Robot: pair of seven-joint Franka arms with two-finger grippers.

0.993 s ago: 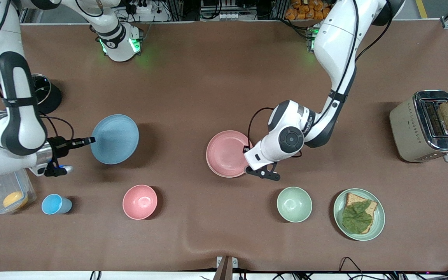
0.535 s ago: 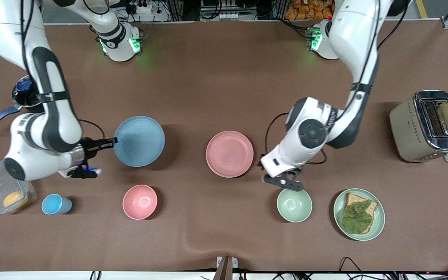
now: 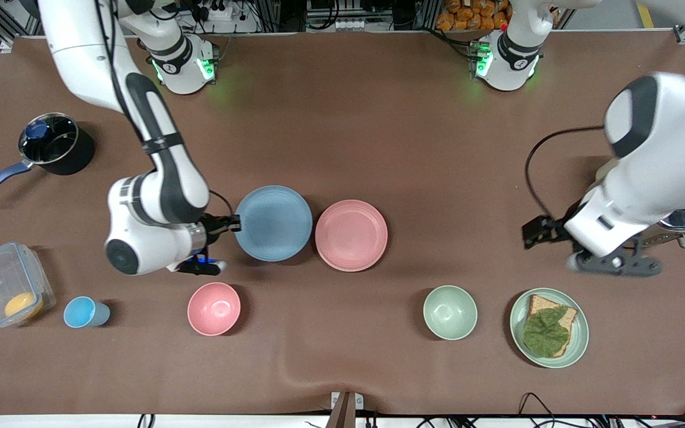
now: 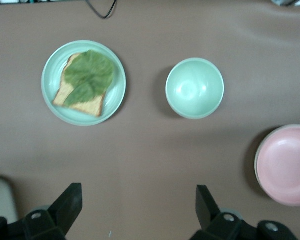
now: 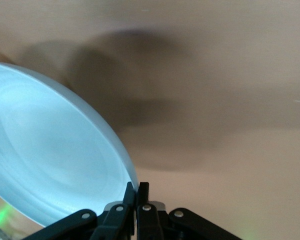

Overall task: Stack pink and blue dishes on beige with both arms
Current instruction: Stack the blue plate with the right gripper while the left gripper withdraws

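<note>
My right gripper (image 3: 232, 224) is shut on the rim of the light blue plate (image 3: 274, 223) and holds it well above the table, its edge close beside the pink plate (image 3: 351, 235). In the right wrist view the blue plate (image 5: 45, 155) tilts away from the pinched right gripper (image 5: 136, 192). The pink plate lies flat mid-table with nothing holding it. My left gripper (image 3: 614, 266) hangs open and empty over the table by the toaster. The left wrist view shows the left gripper (image 4: 139, 197) wide apart over bare mat, with the pink plate (image 4: 285, 165) at the frame's edge. No beige plate shows.
Nearer the camera stand a pink bowl (image 3: 213, 308), a blue cup (image 3: 84, 312), a green bowl (image 3: 450, 312) and a green plate with toast and lettuce (image 3: 580, 348). A toaster (image 3: 684, 221) is mostly hidden by the left arm. A pot (image 3: 54, 142) and a clear container (image 3: 6, 291) sit at the right arm's end.
The right arm carried the blue plate across to just beside the pink plate. The left gripper let go of the pink plate's rim and swung away toward the toaster.
</note>
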